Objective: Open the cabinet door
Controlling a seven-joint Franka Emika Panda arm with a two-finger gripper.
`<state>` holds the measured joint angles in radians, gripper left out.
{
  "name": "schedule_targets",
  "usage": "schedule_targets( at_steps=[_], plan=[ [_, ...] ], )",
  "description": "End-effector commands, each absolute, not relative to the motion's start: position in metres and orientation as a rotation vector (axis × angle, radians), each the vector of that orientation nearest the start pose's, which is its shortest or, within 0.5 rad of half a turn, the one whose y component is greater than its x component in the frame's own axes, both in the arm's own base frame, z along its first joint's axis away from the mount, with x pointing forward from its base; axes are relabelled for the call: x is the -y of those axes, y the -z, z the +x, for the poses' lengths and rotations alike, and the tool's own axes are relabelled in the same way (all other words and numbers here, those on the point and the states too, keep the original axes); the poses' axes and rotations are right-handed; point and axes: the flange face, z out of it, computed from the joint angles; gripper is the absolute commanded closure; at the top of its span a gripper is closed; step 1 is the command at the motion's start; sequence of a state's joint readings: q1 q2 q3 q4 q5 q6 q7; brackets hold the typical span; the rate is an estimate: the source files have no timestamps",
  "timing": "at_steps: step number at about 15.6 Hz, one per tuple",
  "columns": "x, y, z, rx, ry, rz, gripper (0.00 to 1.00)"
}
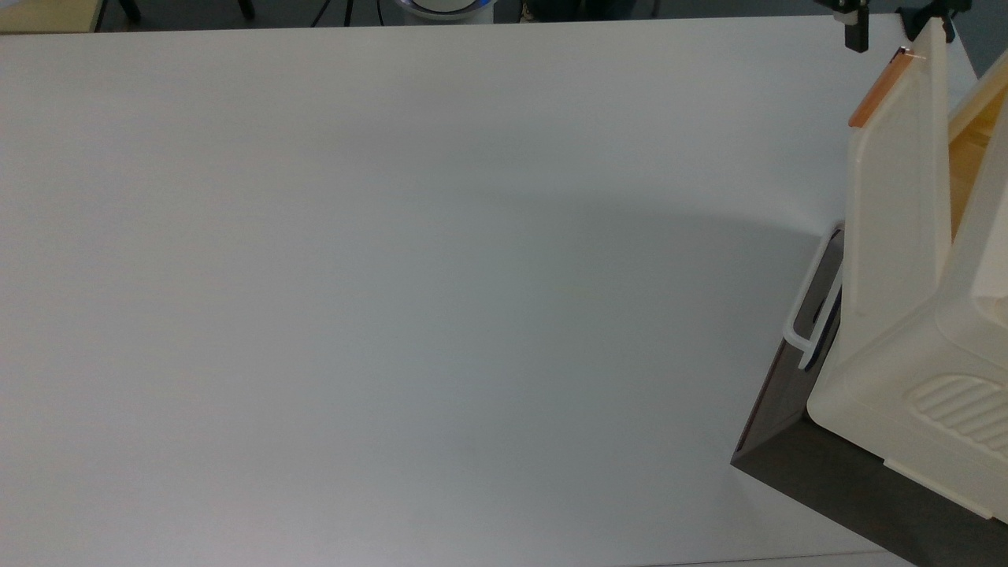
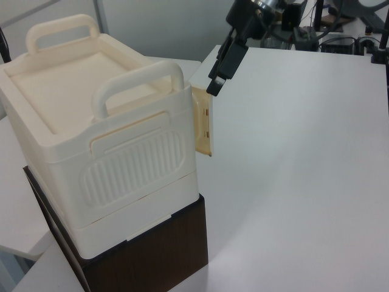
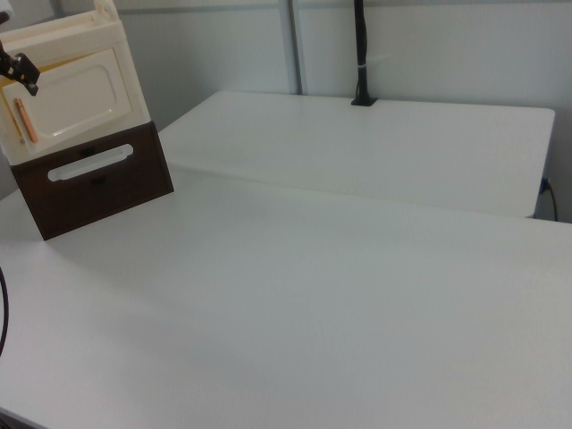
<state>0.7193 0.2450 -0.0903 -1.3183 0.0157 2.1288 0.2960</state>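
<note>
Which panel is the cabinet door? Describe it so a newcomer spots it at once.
Find the cream plastic box sitting on a dark brown base at the white table's edge. The cabinet door is the cream front panel above that base, slightly ajar. Unlike the dark panel's white loop handle, it has a short copper-orange bar handle.
</note>
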Motion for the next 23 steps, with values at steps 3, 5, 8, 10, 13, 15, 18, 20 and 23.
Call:
schedule_targets(
  at_steps=[3, 5, 8, 10, 13, 15, 18, 20, 23],
  plan=[
    [-0.399, -0.661, 0.548, 0.417, 0.798, -2.774, 0.00],
    [-0.392, -0.658, 0.553, 0.427, 0.827, -2.807, 0.00],
    [-0.362, -0.658, 0.571, 0.380, 0.851, -2.853, 0.00],
    [-0.336, -0.659, 0.585, 0.323, 0.861, -2.883, 0.00],
    [-0.298, -0.663, 0.601, 0.278, 0.882, -2.926, 0.00],
    [-0.267, -0.673, 0.607, 0.244, 0.888, -2.955, 0.00],
    [-0.210, -0.691, 0.613, 0.271, 0.880, -3.018, 0.00],
    [-0.185, -0.699, 0.616, 0.252, 0.899, -3.035, 0.00],
    [-0.170, -0.708, 0.611, 0.251, 0.888, -3.040, 0.00]
  ],
)
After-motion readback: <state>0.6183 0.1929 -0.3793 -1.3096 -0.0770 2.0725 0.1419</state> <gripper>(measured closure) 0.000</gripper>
